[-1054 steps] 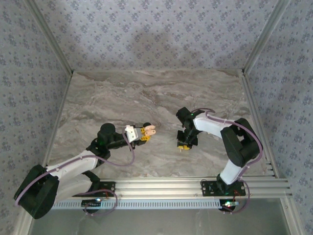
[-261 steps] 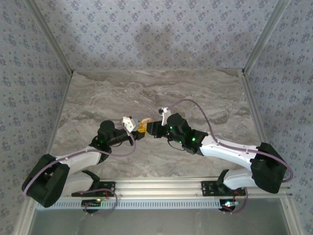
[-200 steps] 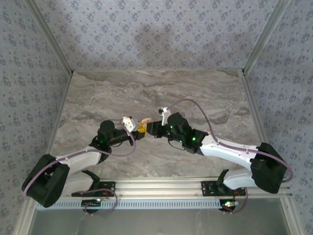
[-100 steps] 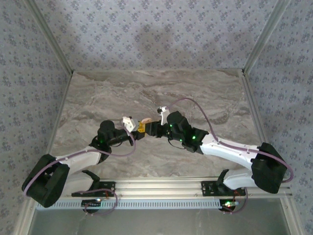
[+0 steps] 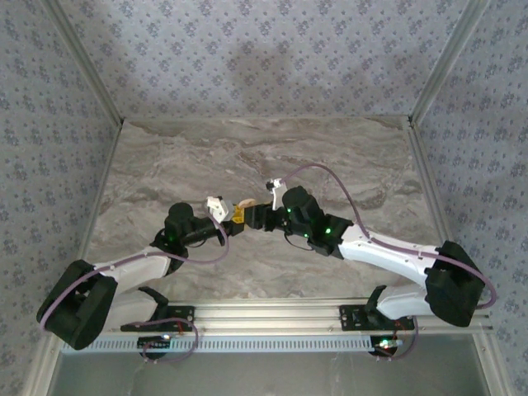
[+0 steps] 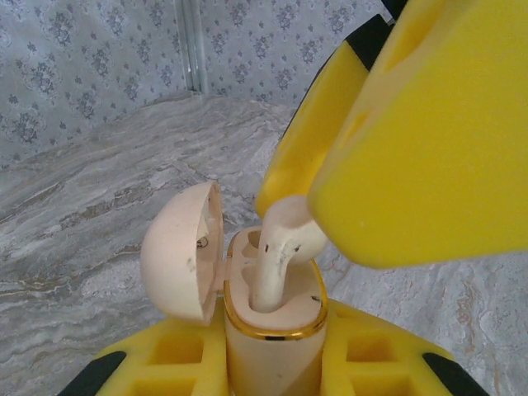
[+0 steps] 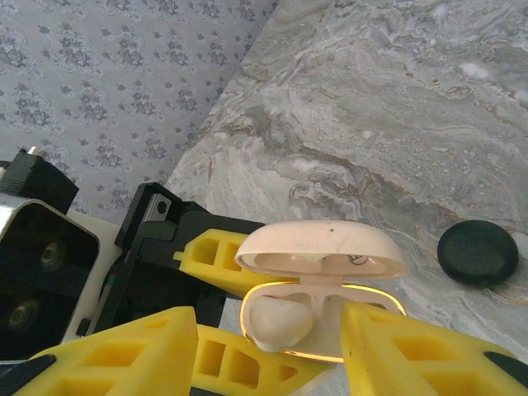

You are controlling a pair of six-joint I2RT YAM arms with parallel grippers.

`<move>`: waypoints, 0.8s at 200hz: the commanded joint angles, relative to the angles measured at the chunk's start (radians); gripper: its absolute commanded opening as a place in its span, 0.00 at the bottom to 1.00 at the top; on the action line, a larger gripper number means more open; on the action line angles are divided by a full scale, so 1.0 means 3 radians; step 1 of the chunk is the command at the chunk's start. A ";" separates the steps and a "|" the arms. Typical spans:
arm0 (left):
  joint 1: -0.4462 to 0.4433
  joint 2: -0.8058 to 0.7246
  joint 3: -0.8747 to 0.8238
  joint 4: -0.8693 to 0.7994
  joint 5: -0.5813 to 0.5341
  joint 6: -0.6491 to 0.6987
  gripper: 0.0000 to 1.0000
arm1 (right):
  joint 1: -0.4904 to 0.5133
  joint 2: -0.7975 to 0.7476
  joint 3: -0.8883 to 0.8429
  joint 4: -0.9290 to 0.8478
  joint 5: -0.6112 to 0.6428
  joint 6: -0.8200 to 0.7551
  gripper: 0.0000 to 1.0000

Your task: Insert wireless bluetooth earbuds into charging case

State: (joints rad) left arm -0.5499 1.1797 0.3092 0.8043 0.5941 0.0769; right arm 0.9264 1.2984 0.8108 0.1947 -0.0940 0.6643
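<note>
Marble table (image 5: 330,157), floral walls (image 5: 247,49), charging case (image 6: 272,346)

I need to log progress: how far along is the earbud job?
Done: the charging case is clamped in the left claw with its lid open, and one pale earbud sits stem-down inside. In hand: the right claw stands open either side of that earbud, not gripping it. Left: the slot beside it seems empty, so the second earbud, then shutting the lid.
</note>
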 commanded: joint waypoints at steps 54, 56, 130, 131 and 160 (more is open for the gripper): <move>0.0009 -0.0077 0.0130 0.0121 0.0096 0.0005 0.04 | -0.0066 -0.0192 0.0109 -0.0143 -0.0044 -0.0087 0.53; 0.0012 -0.0077 0.0130 0.0121 0.0096 0.0005 0.04 | -0.0070 -0.0202 0.0106 -0.0143 -0.0044 -0.0087 0.53; 0.0011 -0.0079 0.0131 0.0121 0.0094 0.0005 0.04 | -0.0154 -0.0302 -0.0029 -0.0056 -0.0226 0.0009 0.30; 0.0009 -0.0078 0.0133 0.0121 0.0095 0.0005 0.04 | -0.0153 -0.0298 -0.0026 -0.0056 -0.0230 0.0009 0.30; 0.0009 -0.0080 0.0135 0.0116 0.0095 0.0006 0.04 | -0.0156 -0.0171 0.0050 -0.0028 -0.0360 0.0021 0.25</move>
State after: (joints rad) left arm -0.5499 1.1782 0.3096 0.8062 0.5945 0.0769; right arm 0.8829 1.2198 0.8120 0.1680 -0.1528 0.6659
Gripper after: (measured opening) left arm 0.226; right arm 0.265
